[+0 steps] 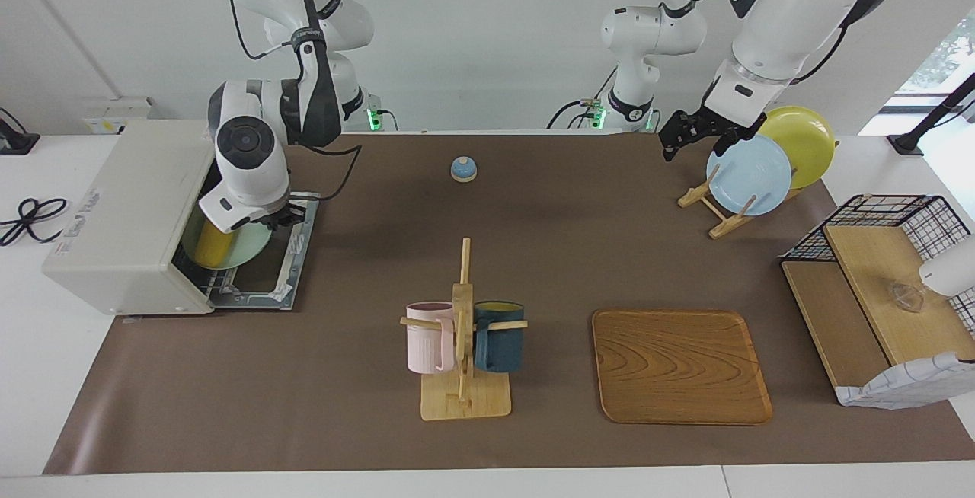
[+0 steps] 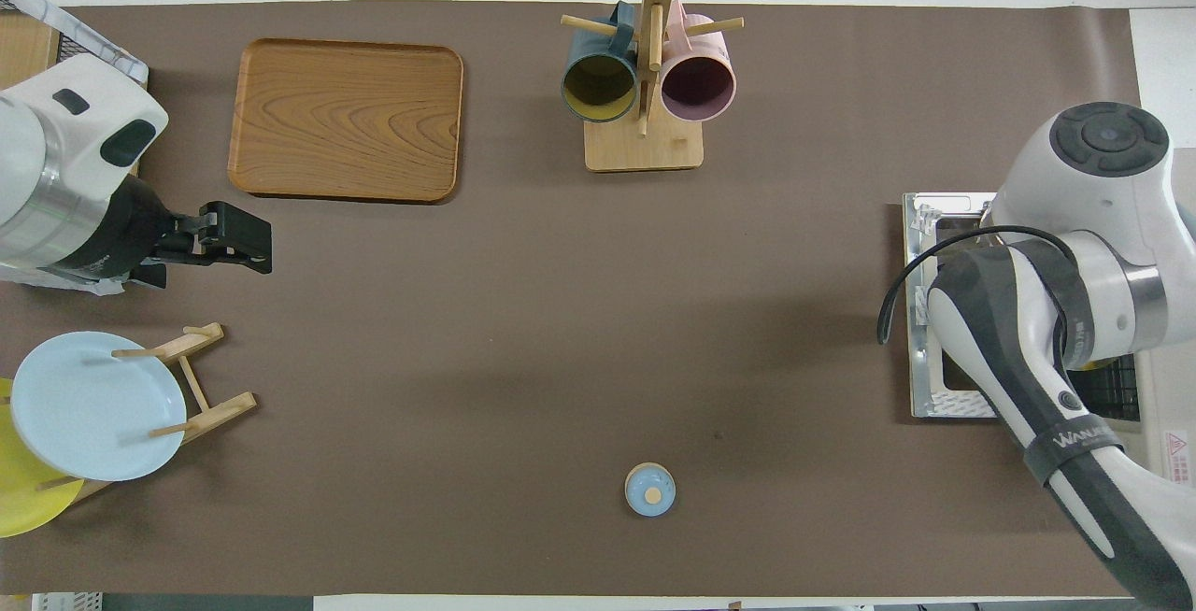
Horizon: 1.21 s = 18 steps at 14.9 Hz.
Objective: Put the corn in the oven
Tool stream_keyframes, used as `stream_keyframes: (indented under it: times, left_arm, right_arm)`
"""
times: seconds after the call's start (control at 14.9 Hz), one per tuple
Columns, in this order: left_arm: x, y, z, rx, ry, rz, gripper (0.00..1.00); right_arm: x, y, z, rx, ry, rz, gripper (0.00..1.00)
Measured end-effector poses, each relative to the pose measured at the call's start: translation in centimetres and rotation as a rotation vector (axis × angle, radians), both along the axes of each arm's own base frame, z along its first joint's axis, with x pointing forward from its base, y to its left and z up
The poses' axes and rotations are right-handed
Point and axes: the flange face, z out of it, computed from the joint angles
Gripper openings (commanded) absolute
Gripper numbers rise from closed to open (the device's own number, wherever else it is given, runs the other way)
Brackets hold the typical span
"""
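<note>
The yellow corn (image 1: 207, 244) lies on a pale green plate (image 1: 250, 248). My right gripper (image 1: 286, 215) is shut on the plate's rim and holds it level in the mouth of the off-white oven (image 1: 126, 201), above the let-down door (image 1: 263, 285). About half of the plate and most of the corn are inside. In the overhead view the right arm hides the corn and plate; only the oven door (image 2: 920, 219) and a strip of the oven (image 2: 1168, 447) show. My left gripper (image 1: 676, 137) waits open and holds nothing, beside the plate rack.
A mug rack (image 1: 462, 346) with a pink and a dark blue mug stands mid-table, with a wooden tray (image 1: 679, 365) beside it. A plate rack (image 1: 716, 209) holds a light blue and a yellow plate. A small blue bell (image 1: 463, 169) sits near the robots. A wire basket (image 1: 883, 285) stands at the left arm's end.
</note>
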Motion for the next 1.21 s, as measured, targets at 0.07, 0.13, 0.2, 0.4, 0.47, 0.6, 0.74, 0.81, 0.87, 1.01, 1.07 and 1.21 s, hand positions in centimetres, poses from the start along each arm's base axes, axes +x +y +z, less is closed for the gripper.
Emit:
stream_keyframes:
  times: [0.07, 0.13, 0.2, 0.4, 0.47, 0.6, 0.74, 0.81, 0.87, 1.01, 1.07, 1.21]
  left_arm:
    - [0.0, 0.0, 0.0, 0.0, 0.0, 0.0, 1.0]
    - [0.0, 0.0, 0.0, 0.0, 0.0, 0.0, 1.0]
    - [0.0, 0.0, 0.0, 0.0, 0.0, 0.0, 1.0]
    - [0.0, -0.1, 0.0, 0.0, 0.0, -0.001, 1.0]
    - [0.0, -0.1, 0.0, 0.0, 0.0, -0.001, 1.0]
    - [0.0, -0.1, 0.0, 0.0, 0.0, -0.001, 1.0]
    - [0.0, -0.1, 0.0, 0.0, 0.0, -0.001, 1.0]
    - [0.0, -0.1, 0.0, 0.0, 0.0, -0.001, 1.0]
    - [0.0, -0.1, 0.0, 0.0, 0.0, -0.001, 1.0]
    - [0.0, -0.1, 0.0, 0.0, 0.0, -0.001, 1.0]
    - [0.0, -0.1, 0.0, 0.0, 0.0, -0.001, 1.0]
    - [0.0, -0.1, 0.0, 0.0, 0.0, -0.001, 1.0]
  right_arm:
    - [-0.3, -0.8, -0.4, 0.007, -0.009, 0.002, 0.0]
    - [-0.7, -1.5, -0.9, 0.015, -0.017, 0.009, 0.0]
    - [-1.0, -2.2, -1.2, 0.021, -0.02, 0.014, 0.0]
    - [-1.4, -2.3, -1.1, 0.026, -0.025, 0.025, 0.0]
    - [-1.5, -2.3, -1.1, 0.027, -0.024, 0.026, 0.08]
    - [-1.6, -2.2, -1.3, 0.027, -0.019, 0.028, 0.14]
    - [-1.8, -2.2, -1.5, 0.027, -0.01, 0.028, 0.21]
    - [-1.8, -2.2, -1.6, 0.027, -0.006, 0.029, 0.25]
    - [-1.8, -2.1, -1.5, 0.027, -0.004, 0.03, 0.27]
    - [-1.7, -2.0, -1.0, 0.027, 0.0, 0.04, 0.27]
    - [-1.5, -1.8, -0.5, 0.026, 0.006, 0.045, 0.28]
    - [-1.2, -1.6, 0.7, 0.021, 0.013, 0.045, 0.28]
